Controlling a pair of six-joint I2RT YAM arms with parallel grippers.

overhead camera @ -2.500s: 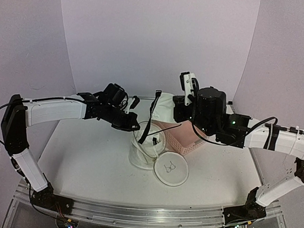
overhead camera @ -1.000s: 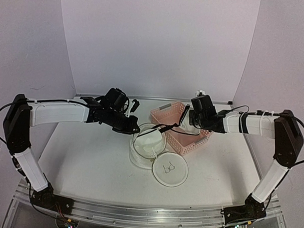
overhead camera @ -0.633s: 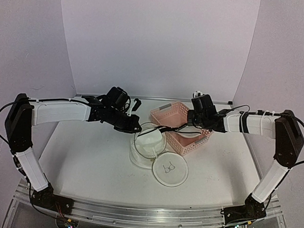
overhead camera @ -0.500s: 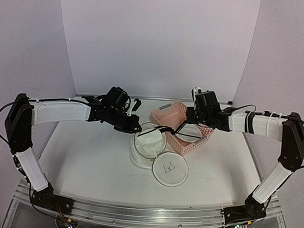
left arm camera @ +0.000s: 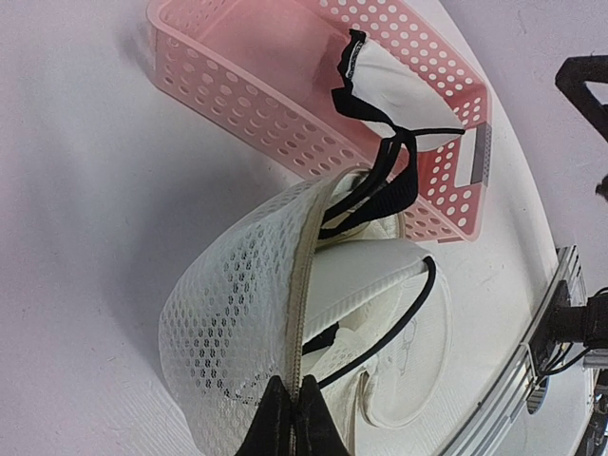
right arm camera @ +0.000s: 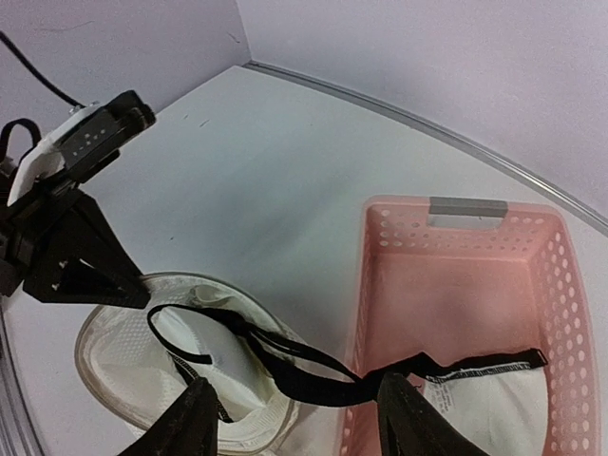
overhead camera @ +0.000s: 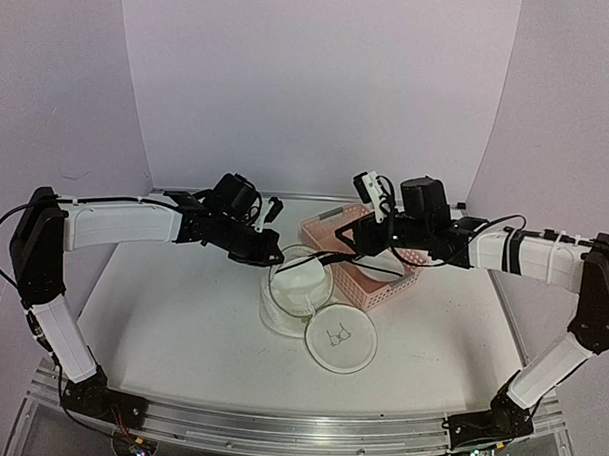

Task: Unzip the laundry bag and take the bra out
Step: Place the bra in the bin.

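Observation:
The laundry bag (overhead camera: 277,315) stands open on the table, its round lid with the bra drawing (overhead camera: 341,337) lying flat in front. My left gripper (left arm camera: 293,420) is shut on the bag's zipper seam at its mesh wall (left arm camera: 218,304). The bra (left arm camera: 391,87) spans two places. One white cup lies in the pink basket (right arm camera: 486,401), the other sits inside the bag (right arm camera: 204,350), and black straps (overhead camera: 332,256) bridge the gap. My right gripper (right arm camera: 304,418) hangs open above the straps with nothing between its fingers, over the basket's near corner (overhead camera: 357,228).
The pink lattice basket (overhead camera: 393,281) stands right of the bag, touching it, with its grey handle (right arm camera: 467,207) on the far side. The table's back edge meets the wall (right arm camera: 427,128) behind it. The left arm (overhead camera: 114,224) reaches in from the left.
My right gripper opened and let go of the bra, leaving one cup in the basket, then lifted and drew back. The left gripper has stayed shut on the bag.

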